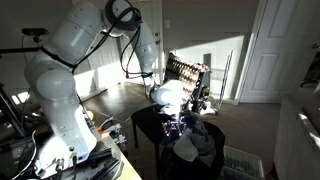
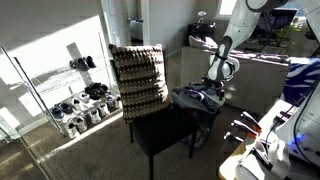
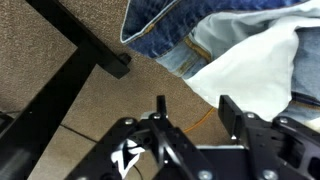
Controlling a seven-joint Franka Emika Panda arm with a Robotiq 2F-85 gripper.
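Roughly, going left to right in the wrist view: a black frame bar (image 3: pixel 85 45) slants in from ten o'clock. The jeans (image 3: pixel 165 25) lie at twelve o'clock of the gripper (image 3: pixel 195 112), and the white cloth (image 3: pixel 255 65) spreads out at two o'clock. The gripper's fingers (image 3: pixel 160 110) stand apart with nothing between them. It is released and grasps nothing, hanging over tan floor (image 3: pixel 100 100) just short of the cloth's edge.

In an exterior view the chair (image 2: pixel 135 75) with its patterned back stands at nine o'clock of the clothes. The shoe rack (image 2: pixel 75 100) sits farther out the same way.

To take hold well, I judge the gripper should shift toward two o'clock and straddle a raised fold of the white cloth. It should close on that fold alone, so the jeans do not drag along. Keeping well apart from the black frame bar avoids a knock.

Counted: one arm (image 1: pixel 65 60), one gripper with two fingers, one pair of jeans, one white cloth, one chair and one shoe rack. The shoes make about six pairs.
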